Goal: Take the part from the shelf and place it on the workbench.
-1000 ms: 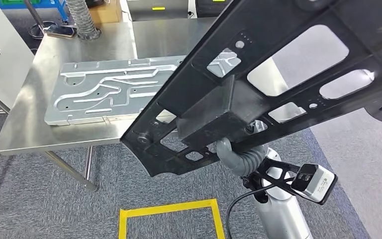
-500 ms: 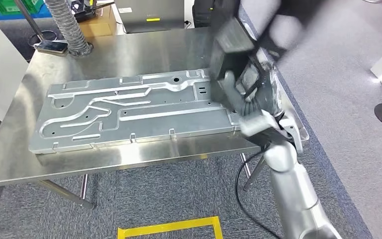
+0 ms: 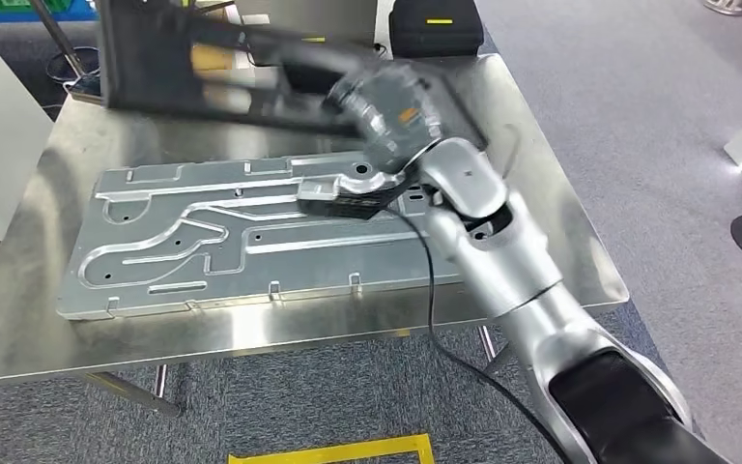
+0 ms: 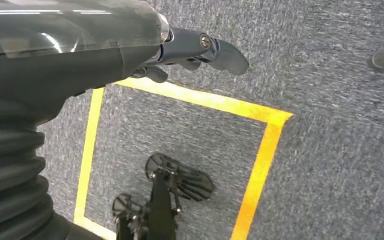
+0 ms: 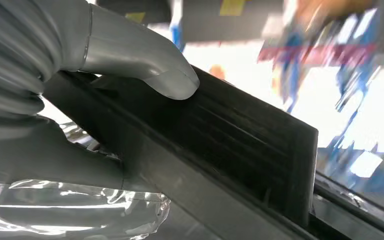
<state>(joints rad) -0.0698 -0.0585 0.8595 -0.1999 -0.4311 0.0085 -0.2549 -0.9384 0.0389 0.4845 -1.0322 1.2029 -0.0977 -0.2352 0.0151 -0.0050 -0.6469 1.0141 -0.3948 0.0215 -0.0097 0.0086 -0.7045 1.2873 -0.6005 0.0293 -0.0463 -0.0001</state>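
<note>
The right hand (image 3: 386, 101) grips the black part (image 3: 169, 63), thumb (image 5: 145, 65) pressed on it, carrying it above the workbench's (image 3: 541, 203) far edge for set-down. The left hand (image 4: 190, 47) hangs over the carpet, fingers loosely apart and holding nothing.

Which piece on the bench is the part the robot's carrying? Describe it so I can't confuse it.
Start at the steel workbench, where a pale grey grooved metal plate lies flat. Above its far side, the right hand holds a black part in the air. It alone is black and off the surface.

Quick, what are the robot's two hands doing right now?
Left hand: holds nothing, hanging over the carpet; it is open.
Right hand: grips the black part above the workbench.
</note>
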